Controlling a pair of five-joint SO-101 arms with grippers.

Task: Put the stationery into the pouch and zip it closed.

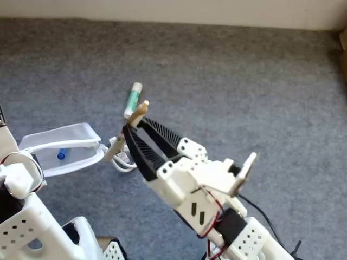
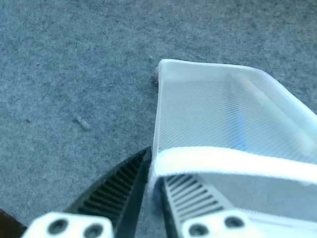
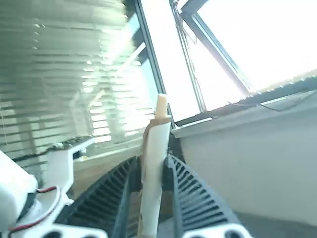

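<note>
A beige pen (image 1: pixel 138 112) is clamped between the black fingers of my right gripper (image 1: pixel 134 125), which is raised above the carpet and tilted upward. The right wrist view has the pen (image 3: pixel 154 144) standing up between the shut jaws of the right gripper (image 3: pixel 151 159). A green and white tube (image 1: pixel 132 100) lies on the carpet just beyond the pen's tip. The white mesh pouch (image 1: pixel 65 146) lies open to the left with a blue item (image 1: pixel 61 154) inside. My left gripper (image 2: pixel 154 171) is shut on the pouch (image 2: pixel 223 114) at its white rim.
Grey carpet (image 1: pixel 244 81) spreads to the far side and right. A white looped cord (image 1: pixel 123 161) lies between the pouch and the right gripper. The left arm's white body (image 1: pixel 21 216) fills the near left corner. A pale wall base runs along the far edge.
</note>
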